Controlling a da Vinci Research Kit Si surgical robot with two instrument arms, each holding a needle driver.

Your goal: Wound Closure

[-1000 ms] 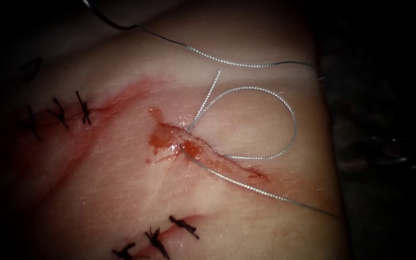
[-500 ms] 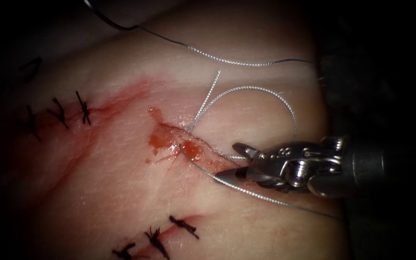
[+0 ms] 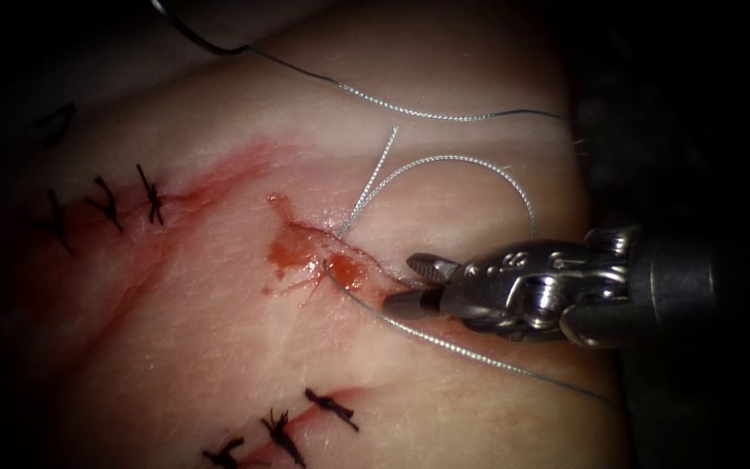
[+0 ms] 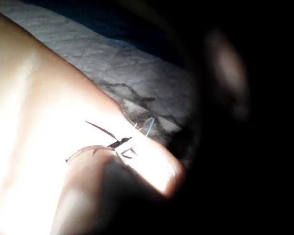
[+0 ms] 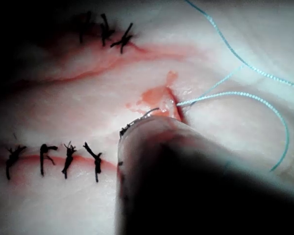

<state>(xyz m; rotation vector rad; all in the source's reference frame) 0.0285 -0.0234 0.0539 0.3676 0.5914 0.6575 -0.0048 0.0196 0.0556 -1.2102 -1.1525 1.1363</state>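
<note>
The open cut (image 3: 340, 260) runs slantwise across the tissue (image 3: 219, 339), with red fluid (image 3: 292, 252) at its left end. Silver thread (image 3: 479, 165) passes through the cut, loops on its right side and trails off both ways. At the top edge, left of centre, lies a dark curved piece (image 3: 188, 33) that looks like the needle, outside the tissue and held by nothing. My right tool (image 3: 408, 283) reaches in from the right, jaws open over the right end of the cut, one above and one below the thread's loop end. The right wrist view shows the cut (image 5: 161, 98) and thread (image 5: 235, 94).
Black finished stitches sit in a row at the left (image 3: 106, 204) and another near the front (image 3: 305, 417); the right wrist view shows the same rows (image 5: 105, 32) (image 5: 68, 159). One dark stitch (image 4: 115, 142) shows on the tissue's edge in the left wrist view.
The right tool came in from the right, then moved slightly left toward the cut while its jaws narrowed. Thread and needle have stayed put.
</note>
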